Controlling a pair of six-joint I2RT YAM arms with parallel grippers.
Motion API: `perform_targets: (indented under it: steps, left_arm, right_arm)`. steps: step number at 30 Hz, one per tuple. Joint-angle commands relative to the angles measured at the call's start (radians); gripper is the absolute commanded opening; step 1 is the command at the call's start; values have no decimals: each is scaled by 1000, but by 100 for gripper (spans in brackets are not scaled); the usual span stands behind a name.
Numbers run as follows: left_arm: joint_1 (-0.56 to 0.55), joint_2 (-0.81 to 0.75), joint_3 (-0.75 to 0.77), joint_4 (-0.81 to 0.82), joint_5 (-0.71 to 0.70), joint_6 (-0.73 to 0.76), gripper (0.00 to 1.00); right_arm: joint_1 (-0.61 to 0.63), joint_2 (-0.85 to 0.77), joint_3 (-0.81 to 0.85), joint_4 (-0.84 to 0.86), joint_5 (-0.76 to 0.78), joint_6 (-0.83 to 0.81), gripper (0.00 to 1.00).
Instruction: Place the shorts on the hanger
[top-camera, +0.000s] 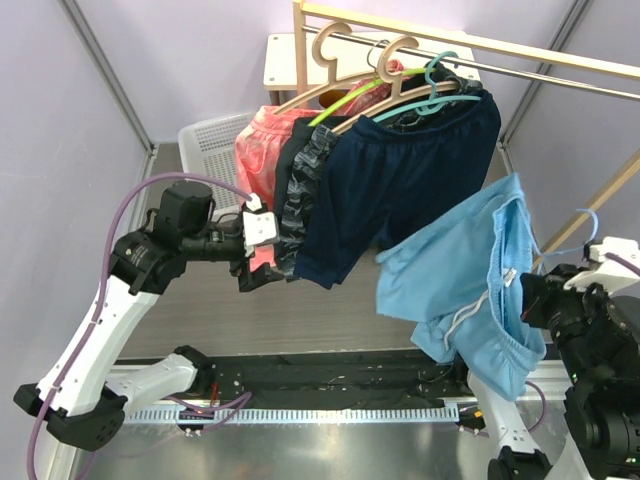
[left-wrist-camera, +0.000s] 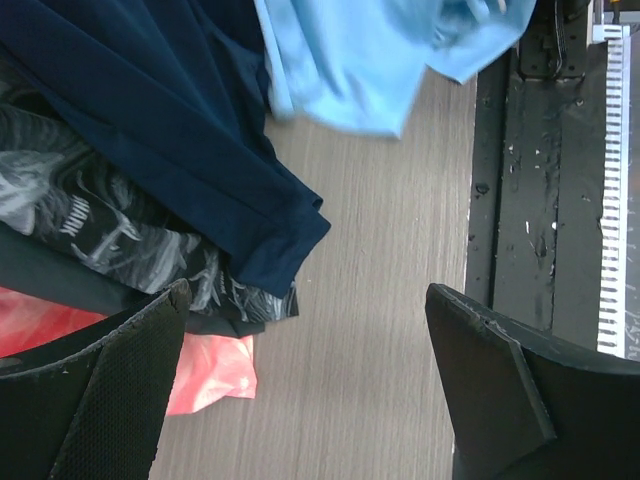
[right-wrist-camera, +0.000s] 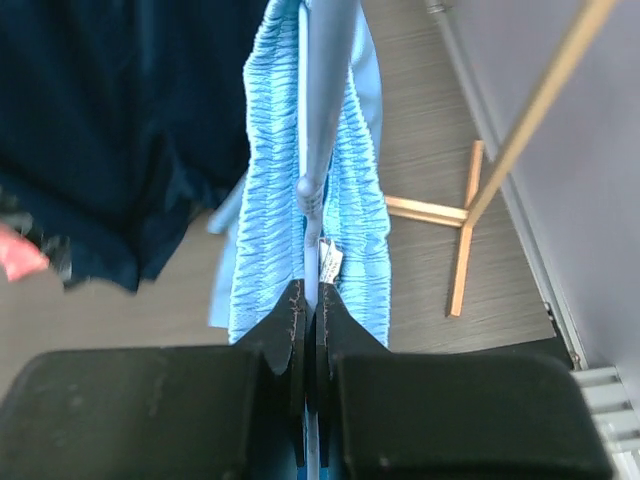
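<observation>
Counter (top-camera: 200, 310) is flat grey wood-grain laminate, with a black strip (top-camera: 330, 380) along the near edge. Above it stands the rack (top-camera: 480, 42), pale wood with a metal rail, carrying several garments. Largest of these is the navy shorts (top-camera: 400, 190), smooth and matte. Beside them hang dark grey patterned shorts (top-camera: 300, 190) and coral-pink shorts (top-camera: 255, 150), on wooden and coloured plastic hangers. A white slatted basket (top-camera: 210, 140) sits behind them.

To the right of the navy pair, the soft sky-blue shorts (top-camera: 470, 270) hang clear of the counter, one leg flared toward the navy fabric. A white drawstring (top-camera: 458, 325) dangles at the lower front.

The top view shows most of the garment. The right wrist view shows its ribbed elastic waistband lying on both sides of the hanger (right-wrist-camera: 328, 80), a thin pale-blue wire running straight up from the jaws. The right jaws are closed flat on that wire, with the waistband just above the fingertips (right-wrist-camera: 290, 320).

The left jaws stand wide apart with nothing between them. Their black textured pads (left-wrist-camera: 120, 380) are over bare counter, near the navy hem and well apart from the sky-blue shorts. Only an edge of those shorts shows, at the top of the left wrist view.
</observation>
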Motion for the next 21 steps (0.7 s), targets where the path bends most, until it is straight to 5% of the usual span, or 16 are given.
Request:
perform_targets:
  steps: [1,7,21]
  left_arm:
    - [-3,-50,-54,67,24,-1,98]
    - [-3,-61,-89,35,45,-10,98]
    - [-3,-19,-55,-44,51,-109,100]
  right_arm:
    - [-82,107,94,172,120,157,1]
    - [-107,270,158,309,161,148,1]
    - [-108,291,-13,694,117,258,1]
